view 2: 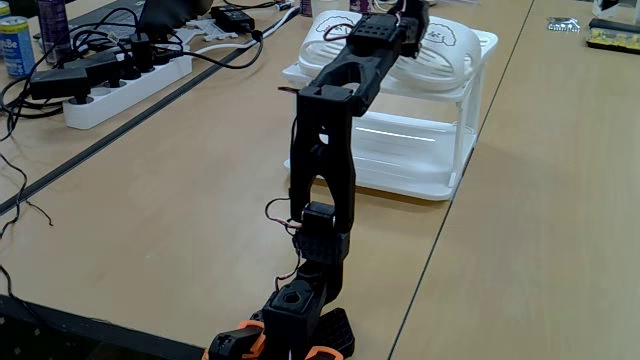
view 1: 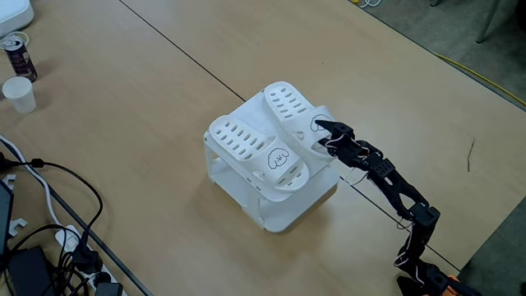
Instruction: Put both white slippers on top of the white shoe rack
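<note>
Two white slippers lie side by side on the flat top of the white shoe rack [view 1: 283, 215]. The nearer slipper [view 1: 246, 144] shows its cartoon face on the strap. The farther slipper [view 1: 286, 103] has my gripper [view 1: 320, 127] at its strap end, touching or very close to it. How the jaws stand is hidden by the black fingers against the strap. In the other fixed view my arm reaches up over the rack [view 2: 440, 150] to its top, where the gripper [view 2: 410, 12] sits over a slipper [view 2: 450, 45] at the frame's top edge.
A drink can [view 1: 18, 56] and a paper cup [view 1: 20, 94] stand at the far left. Cables [view 1: 49, 197] and a power strip [view 2: 120, 80] run along the left side of the table. Bare wood surrounds the rack.
</note>
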{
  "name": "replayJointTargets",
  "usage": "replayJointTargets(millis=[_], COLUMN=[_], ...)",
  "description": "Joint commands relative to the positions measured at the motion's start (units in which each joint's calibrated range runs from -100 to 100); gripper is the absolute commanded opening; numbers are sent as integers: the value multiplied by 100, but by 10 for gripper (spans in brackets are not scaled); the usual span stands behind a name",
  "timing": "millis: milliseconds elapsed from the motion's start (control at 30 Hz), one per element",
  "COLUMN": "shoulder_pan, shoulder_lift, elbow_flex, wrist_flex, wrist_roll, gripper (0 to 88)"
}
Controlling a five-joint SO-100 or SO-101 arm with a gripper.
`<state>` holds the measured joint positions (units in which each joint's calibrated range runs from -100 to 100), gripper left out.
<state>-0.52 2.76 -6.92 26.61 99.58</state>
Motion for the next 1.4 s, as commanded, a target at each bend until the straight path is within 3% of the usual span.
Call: replayJointTargets(millis=[0, 333, 667, 1367], shoulder_pan=[69, 77, 390, 217], shoulder_lift=[-373, -1038, -1055, -962], elbow_flex=[209, 1283, 1057, 516], wrist_flex=[-21, -47, -98, -98], wrist_roll=[42, 42, 42, 42], gripper=[187, 184, 187, 188])
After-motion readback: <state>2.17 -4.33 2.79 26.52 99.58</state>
